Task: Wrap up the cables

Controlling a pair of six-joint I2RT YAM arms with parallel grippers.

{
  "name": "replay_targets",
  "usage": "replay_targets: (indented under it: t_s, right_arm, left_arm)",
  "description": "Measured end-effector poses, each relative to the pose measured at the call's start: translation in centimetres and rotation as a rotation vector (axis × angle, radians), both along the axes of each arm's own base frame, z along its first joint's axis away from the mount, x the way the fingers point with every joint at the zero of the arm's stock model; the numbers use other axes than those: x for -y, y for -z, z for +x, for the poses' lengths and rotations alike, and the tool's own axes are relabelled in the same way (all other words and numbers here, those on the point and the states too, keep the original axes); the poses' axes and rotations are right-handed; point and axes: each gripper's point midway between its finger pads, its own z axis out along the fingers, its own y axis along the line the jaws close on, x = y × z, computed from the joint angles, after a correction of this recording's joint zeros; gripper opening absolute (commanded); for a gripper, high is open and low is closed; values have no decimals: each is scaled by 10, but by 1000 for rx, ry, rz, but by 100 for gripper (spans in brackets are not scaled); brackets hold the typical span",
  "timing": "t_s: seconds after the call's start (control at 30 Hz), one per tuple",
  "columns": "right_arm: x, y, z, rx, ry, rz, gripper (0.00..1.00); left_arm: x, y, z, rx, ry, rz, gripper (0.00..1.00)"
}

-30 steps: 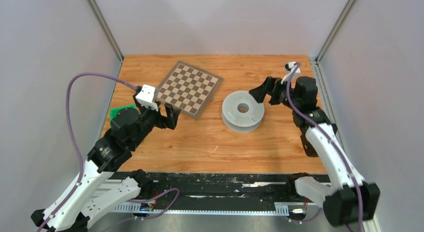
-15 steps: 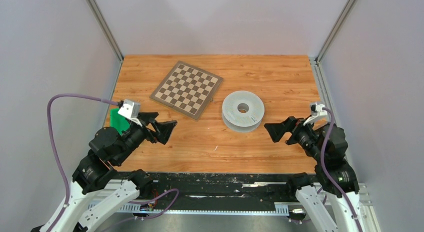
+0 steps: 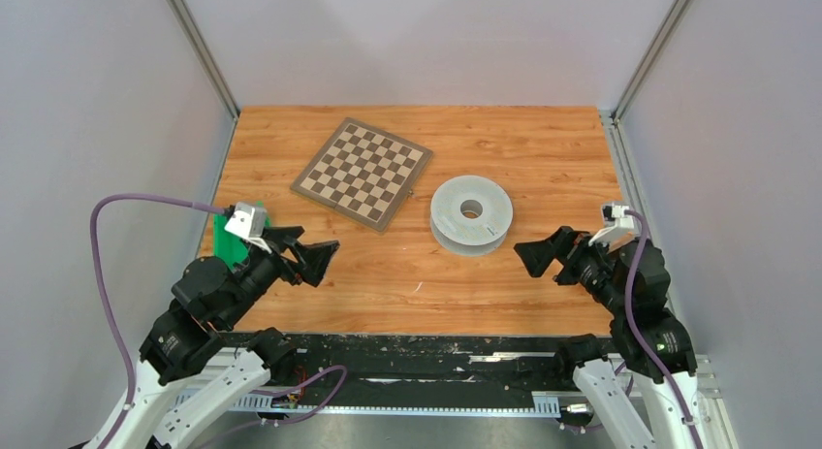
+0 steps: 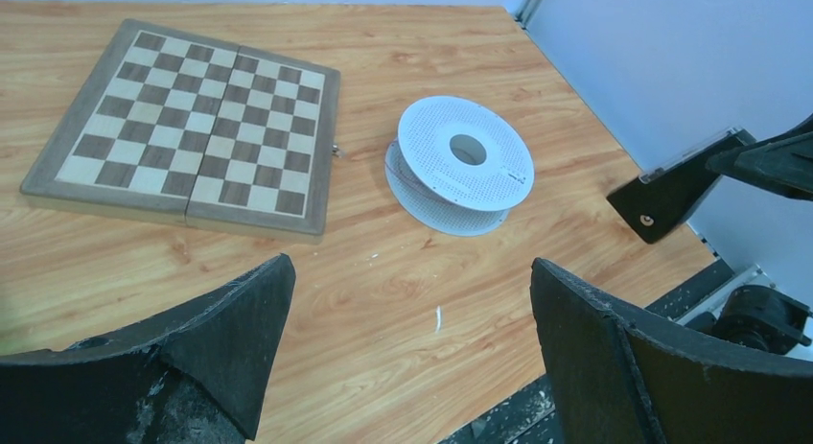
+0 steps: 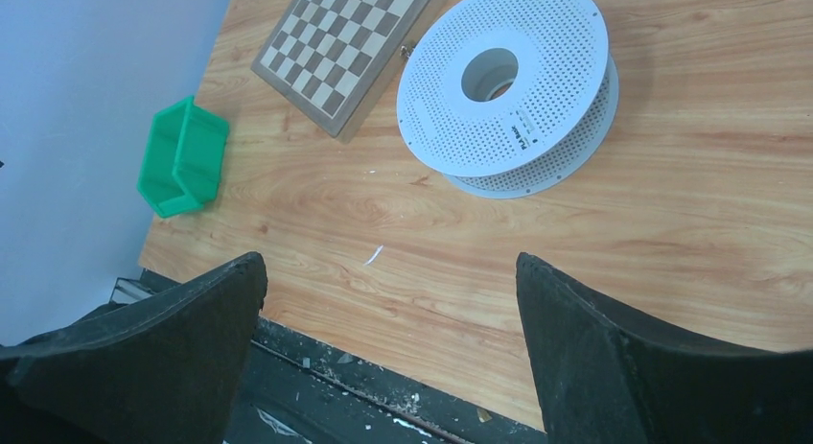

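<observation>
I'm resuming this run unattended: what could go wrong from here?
The spool lies flat, unheld, so a nudge may slide it into the nearby chessboard. The left end effector and right end effector are open and empty, and no loose cable shows, so wrapping may stall.

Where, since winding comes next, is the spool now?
Top view: the spool lies flat on the table, right of centre, just right of the chessboard.
</observation>
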Motion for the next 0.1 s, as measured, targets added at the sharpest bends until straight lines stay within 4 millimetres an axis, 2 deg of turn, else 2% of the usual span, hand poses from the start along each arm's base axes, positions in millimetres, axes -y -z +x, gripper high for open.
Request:
replay_targets:
  t_s: [0.1]
  right_arm:
    - [0, 0, 0, 0, 0, 0, 100]
  left_arm:
    - [-1, 1, 0, -3, -3, 3, 100]
